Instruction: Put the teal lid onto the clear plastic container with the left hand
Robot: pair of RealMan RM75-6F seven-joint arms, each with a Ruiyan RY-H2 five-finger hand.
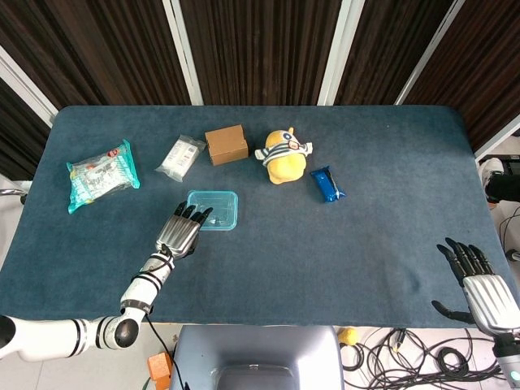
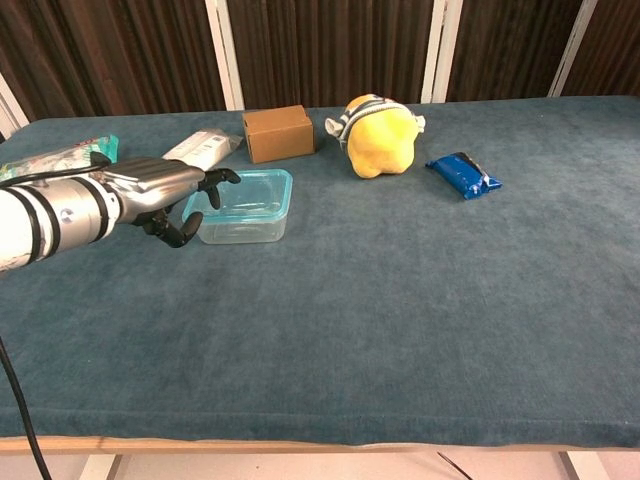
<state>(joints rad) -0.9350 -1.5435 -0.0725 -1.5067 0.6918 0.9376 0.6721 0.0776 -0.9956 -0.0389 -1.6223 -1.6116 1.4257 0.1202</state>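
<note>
The left hand [image 2: 160, 190] was down at table level with fingers [image 1: 193, 213] apart, empty, tips at the left side of the lidded clear plastic container [image 2: 245, 204], presumably having seated the teal lid [image 1: 214, 209].

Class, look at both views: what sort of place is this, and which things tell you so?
Probably a robot test setup, not a home: a cloth-covered table with unrelated items spread out, loose cables on the floor, and a robot left hand over it.
</note>
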